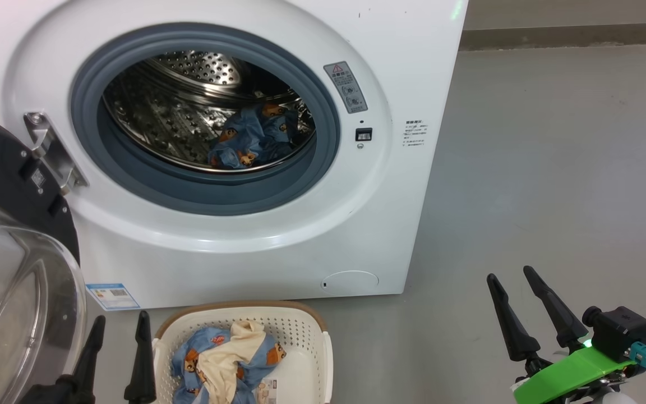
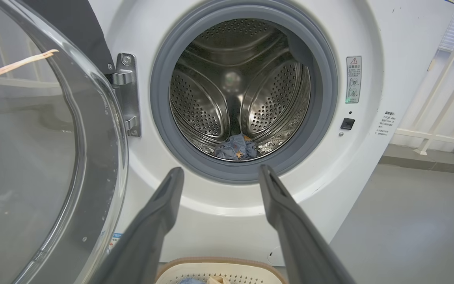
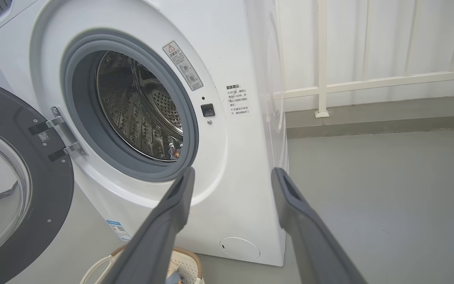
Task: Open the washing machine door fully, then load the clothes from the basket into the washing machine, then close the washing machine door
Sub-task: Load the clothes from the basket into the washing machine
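Loading looks midway: the round black-rimmed glass door (image 1: 20,264) stands wide open, 1 blue bear-print garment (image 1: 253,140) lies in the big white washing machine's (image 1: 244,247) drum, and another garment (image 1: 227,359) sits in the cream perforated basket (image 1: 300,320). The left gripper (image 1: 122,317) and right gripper (image 1: 509,272) gape empty. Next, 1 should dip into the basket and pinch cloth.

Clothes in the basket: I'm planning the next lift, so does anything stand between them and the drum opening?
Nothing visible does. The washing machine door is swung aside to the left, the drum mouth is unblocked behind the basket, and the clothes lie uncovered.
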